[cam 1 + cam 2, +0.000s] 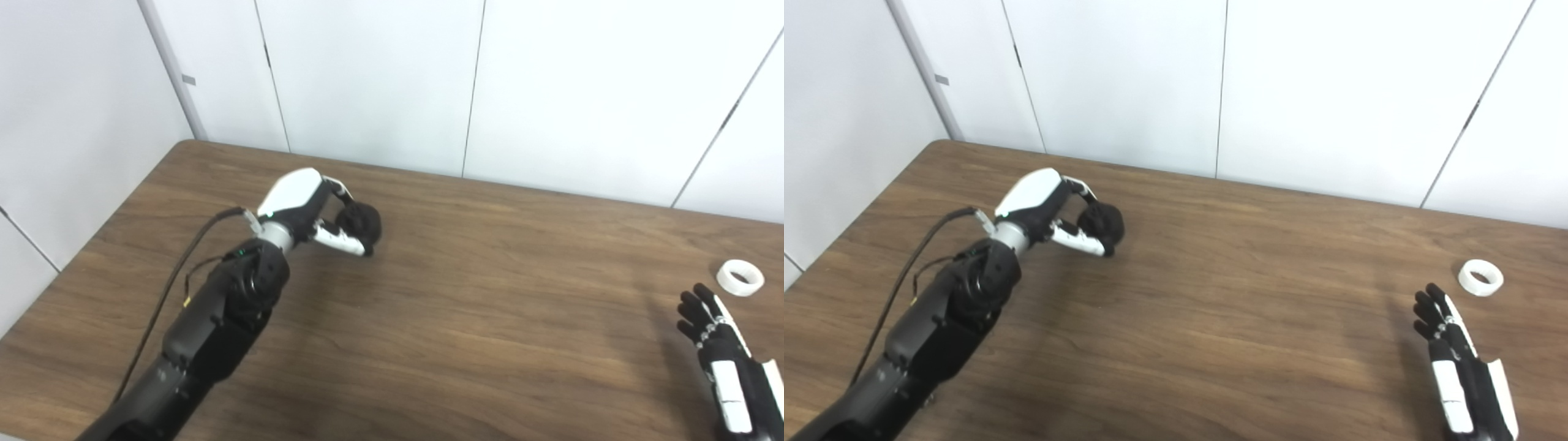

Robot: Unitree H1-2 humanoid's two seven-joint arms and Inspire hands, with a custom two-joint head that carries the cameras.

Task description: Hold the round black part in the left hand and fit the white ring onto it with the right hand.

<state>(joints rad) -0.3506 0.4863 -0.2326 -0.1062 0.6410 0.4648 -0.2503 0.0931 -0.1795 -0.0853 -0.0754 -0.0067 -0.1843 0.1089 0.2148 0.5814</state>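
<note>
My left hand (318,211) is closed around the round black part (361,225), low over the table (490,318), far from the white ring (740,277). Right hand (719,352) is spread, empty, just short of that ring. Holding looks done; I judge pickup and fitting remain.

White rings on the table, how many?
1. The white ring lies flat on the table near its right edge, just beyond the open right hand, not touching it. The left hand might hide something small.
</note>
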